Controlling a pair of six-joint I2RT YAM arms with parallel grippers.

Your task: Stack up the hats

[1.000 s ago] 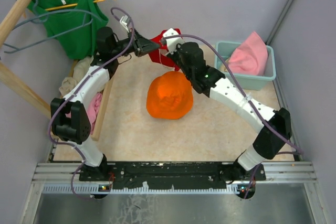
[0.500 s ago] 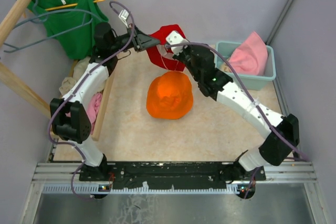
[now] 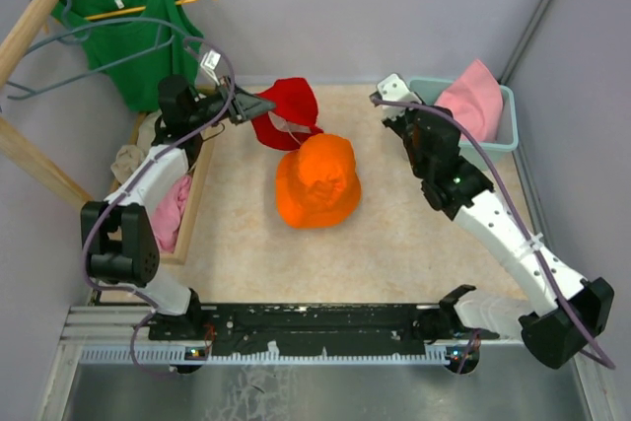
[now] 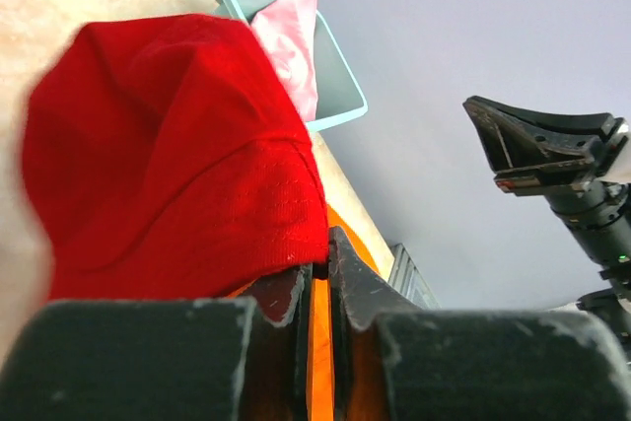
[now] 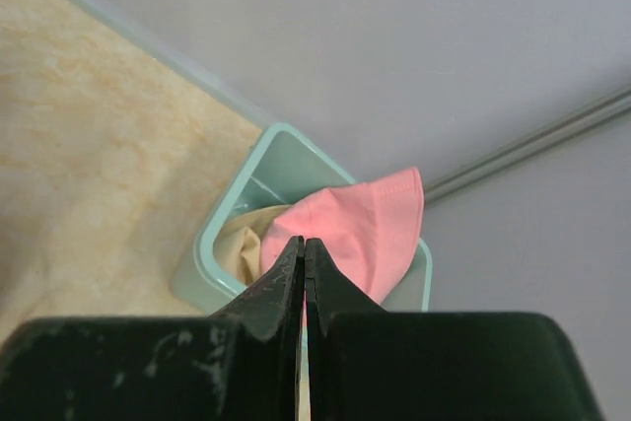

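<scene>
One hat sits mid tabletop [image 3: 414, 244]: orange hat [image 3: 317, 182] lies flat, and red hat [image 3: 288, 107] is held up in the air just behind it, w/ brim pinched in left gripper [image 3: 264, 105], jaws clamped on the fabric. Right gripper [image 3: 383, 99] has jaws pressed together on nothing, just beside teal bin [image 3: 498, 150] at far right. Pink hat [image 3: 471, 96] is in that bin.

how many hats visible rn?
3: red hat in the left end effector, orange hat mid-table, pink hat in the bin. Beige cloth beneath may be another.
</scene>
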